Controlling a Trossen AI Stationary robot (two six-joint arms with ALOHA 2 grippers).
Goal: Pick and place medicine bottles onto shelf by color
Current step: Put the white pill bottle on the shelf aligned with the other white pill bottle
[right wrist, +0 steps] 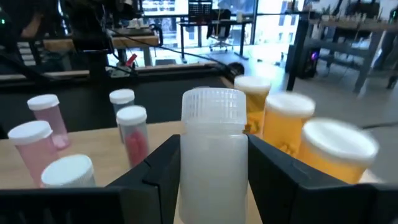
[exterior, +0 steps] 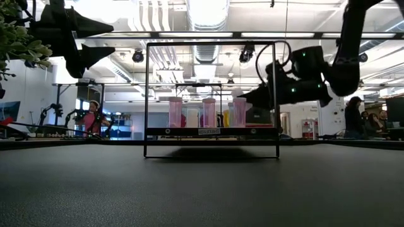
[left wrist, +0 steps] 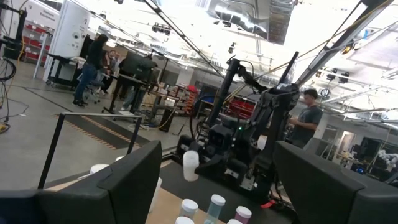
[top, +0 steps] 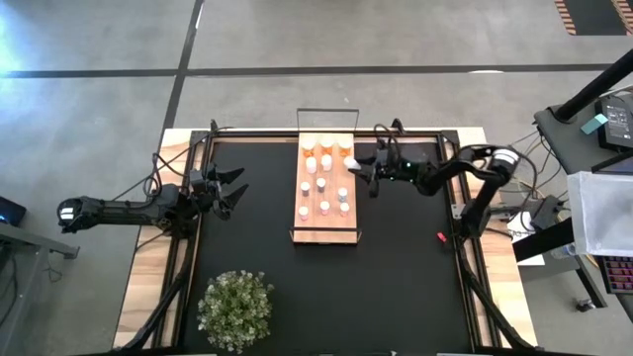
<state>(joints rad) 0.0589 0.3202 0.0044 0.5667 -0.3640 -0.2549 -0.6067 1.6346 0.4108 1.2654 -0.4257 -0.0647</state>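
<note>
The shelf [top: 297, 222], a light-wood board with a thin black frame [exterior: 146, 94], lies mid-table on the black mat. Several medicine bottles stand on it: orange ones [right wrist: 287, 130] at the far end, pink ones [right wrist: 132, 134] and white-capped ones [top: 343, 201] nearer. My right gripper [top: 358, 166] hovers by the shelf's far right corner, shut on a white bottle [right wrist: 213, 155]. My left gripper [top: 237, 188] waits open above the mat's left side, and nothing is between its fingers [left wrist: 134, 180]. My right gripper pinches the white bottle's body [right wrist: 186, 168] just below the ribbed cap, one finger [right wrist: 158, 177] on each side. The fingers come in level from the table's right side. The bottle stands upright, and in the left wrist view it [left wrist: 190, 165] appears raised above the board.
A potted plant [top: 235, 309] stands at the mat's near left. A small red thing [top: 441, 236] lies on the mat to the right of the shelf. Cables run along the table's far edge. People stand in the room behind.
</note>
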